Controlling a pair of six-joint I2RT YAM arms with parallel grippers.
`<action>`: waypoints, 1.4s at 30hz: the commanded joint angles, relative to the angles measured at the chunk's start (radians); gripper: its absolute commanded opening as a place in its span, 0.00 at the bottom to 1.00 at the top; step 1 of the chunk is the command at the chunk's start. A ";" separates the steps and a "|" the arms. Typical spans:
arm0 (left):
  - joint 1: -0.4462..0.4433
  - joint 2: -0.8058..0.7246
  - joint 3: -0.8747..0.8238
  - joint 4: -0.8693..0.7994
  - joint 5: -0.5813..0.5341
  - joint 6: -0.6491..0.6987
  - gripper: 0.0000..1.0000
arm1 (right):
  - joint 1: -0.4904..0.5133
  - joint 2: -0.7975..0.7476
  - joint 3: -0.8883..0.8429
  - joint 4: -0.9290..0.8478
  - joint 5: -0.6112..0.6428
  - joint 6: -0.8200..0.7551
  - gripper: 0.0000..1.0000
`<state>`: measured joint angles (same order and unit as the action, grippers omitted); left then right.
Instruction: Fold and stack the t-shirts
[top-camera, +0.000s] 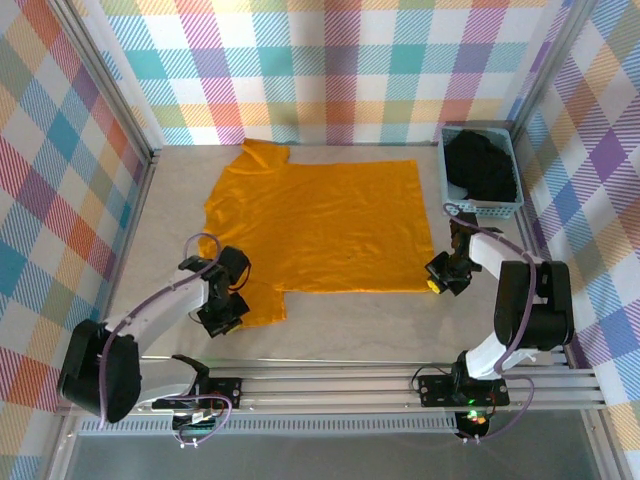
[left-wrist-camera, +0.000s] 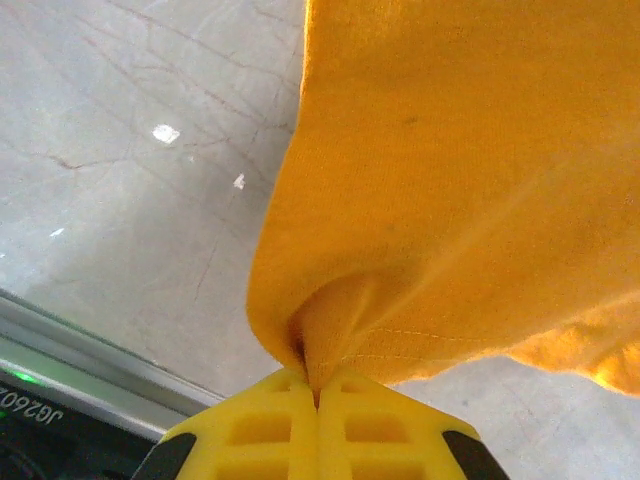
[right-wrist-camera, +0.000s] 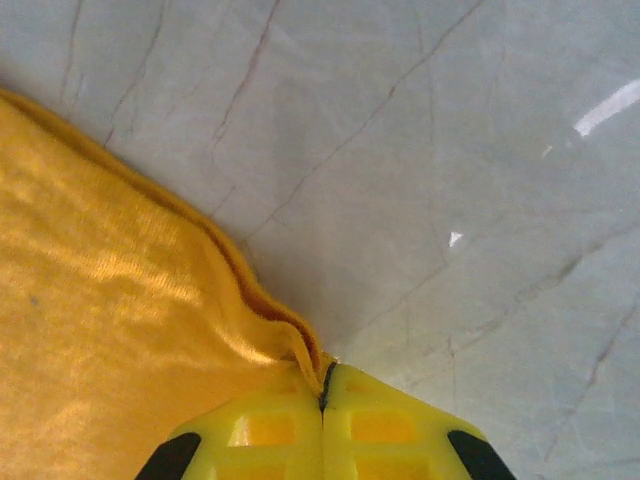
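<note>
Two claws are pinched shut on cloth: the left claw (left-wrist-camera: 318, 392) bites the near sleeve of the orange shirt (top-camera: 320, 225), and the right claw (right-wrist-camera: 325, 385) bites its near hem corner. The shirt lies flat on the counter (top-camera: 380, 320), and the black shirt (top-camera: 482, 165) sits bunched in the blue basket (top-camera: 495, 210). I think the first fold is starting, so both claws should lift together and carry the near edge across evenly.

Pastel plaid walls (top-camera: 330, 70) on three sides; pale grey veined tabletop (top-camera: 360, 330); aluminium rail (top-camera: 400, 385) along near edge.
</note>
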<state>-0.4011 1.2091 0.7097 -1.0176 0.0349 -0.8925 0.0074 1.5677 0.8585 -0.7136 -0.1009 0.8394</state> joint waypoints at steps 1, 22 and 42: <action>0.009 -0.090 -0.036 -0.114 0.027 0.017 0.00 | 0.026 -0.080 0.020 -0.108 0.030 -0.060 0.00; 0.197 0.389 0.677 0.076 0.042 0.142 0.00 | 0.036 0.180 0.446 -0.237 -0.072 -0.087 0.00; 0.265 0.747 1.142 0.084 -0.002 0.266 0.00 | 0.031 0.418 0.725 -0.273 0.008 -0.030 0.00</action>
<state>-0.1413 1.9343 1.8164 -0.9134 0.0586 -0.6598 0.0452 1.9610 1.5494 -0.9489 -0.1112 0.7849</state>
